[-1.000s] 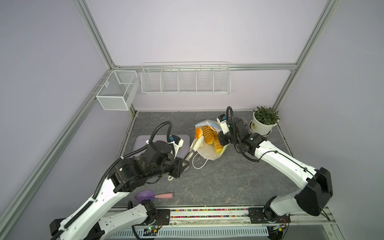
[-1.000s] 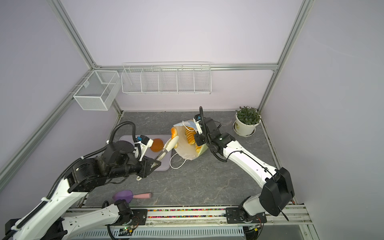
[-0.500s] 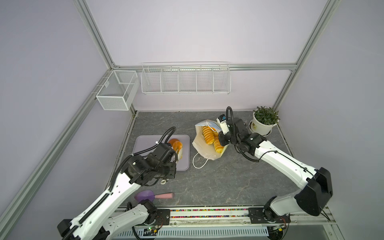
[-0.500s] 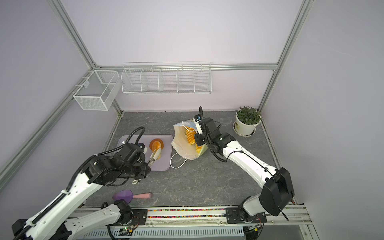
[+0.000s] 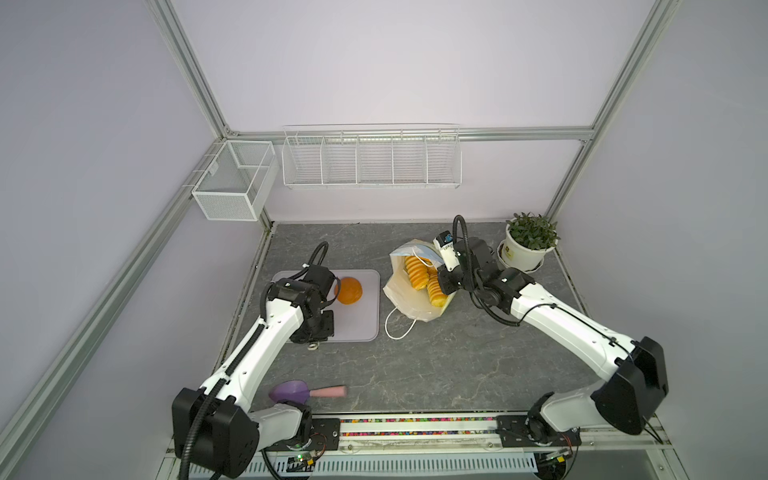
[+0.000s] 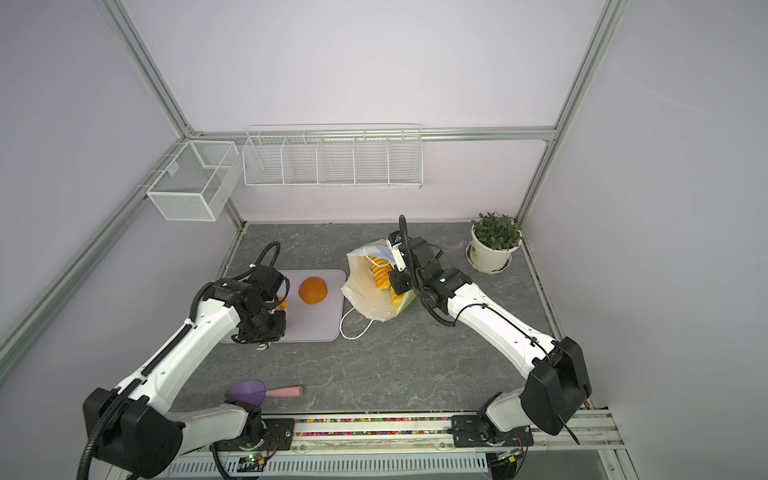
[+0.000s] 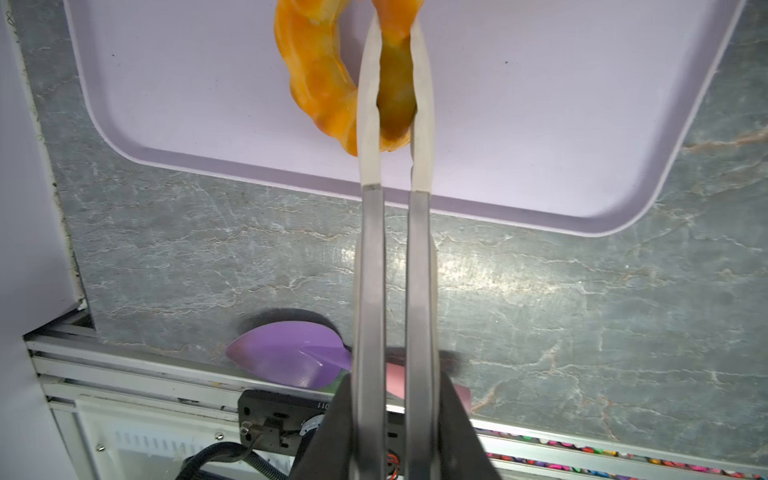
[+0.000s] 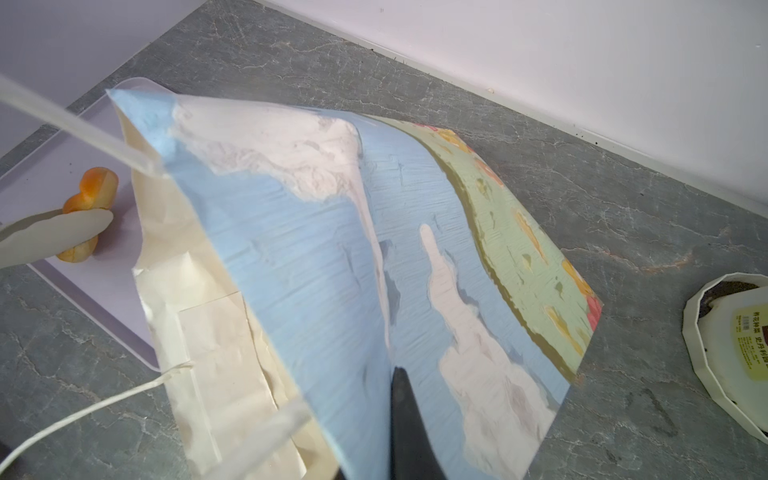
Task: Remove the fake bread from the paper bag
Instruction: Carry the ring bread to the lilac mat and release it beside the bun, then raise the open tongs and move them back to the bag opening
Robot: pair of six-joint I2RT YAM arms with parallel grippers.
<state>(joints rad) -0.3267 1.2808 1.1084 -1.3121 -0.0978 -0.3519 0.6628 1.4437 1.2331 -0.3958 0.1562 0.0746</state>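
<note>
The paper bag [image 5: 409, 309] lies tilted on the table with its white inside showing. Two ridged long loaves [image 5: 417, 272] of fake bread lie in its mouth. My right gripper [image 5: 441, 272] is shut on the bag's rim; in the right wrist view the blue printed wall [image 8: 316, 257] runs between its fingers [image 8: 399, 415]. My left gripper [image 7: 395, 25] is shut on a pair of tongs that pinch a braided ring [image 7: 320, 83], held on edge low over the lilac tray [image 7: 540, 124]. I cannot tell whether the ring touches the tray. A round bun [image 5: 348, 291] rests on the tray beside it.
A potted plant [image 5: 530, 241] stands at the back right, close behind my right arm. A purple scoop with a pink handle [image 5: 305, 391] lies near the front edge. The bag's white cord handle [image 5: 399, 328] trails onto the table. Wire baskets [image 5: 371, 156] hang on the back wall.
My left arm has drawn back from the bag's mouth to the left with the braided ring and lowered it over the tray. The right gripper and the bag have stayed put.
</note>
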